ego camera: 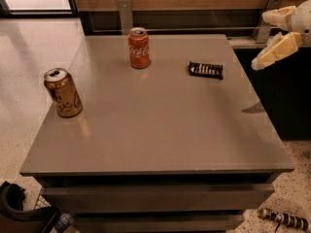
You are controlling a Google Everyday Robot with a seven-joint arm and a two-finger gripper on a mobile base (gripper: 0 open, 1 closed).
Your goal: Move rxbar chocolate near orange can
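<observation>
Gripper in the air off the table's right side; bar and both cans sit on the grey top.

I see my gripper (pixel 260 41) hanging beyond the far right corner of the table (pixel 160 130), its two cream, blocky fingers (pixel 277 50) spread apart with nothing between them. The rxbar chocolate (pixel 206 70), a flat black rectangle with white print, lies toward the back right, well apart from the orange can (pixel 63 92), a golden-brown metal cylinder with dark script, upright near the left edge. A red Coca-Cola can (pixel 139 48) stands upright at the back. I cannot tell what either can holds. The tabletop is smooth and faintly glossy.
</observation>
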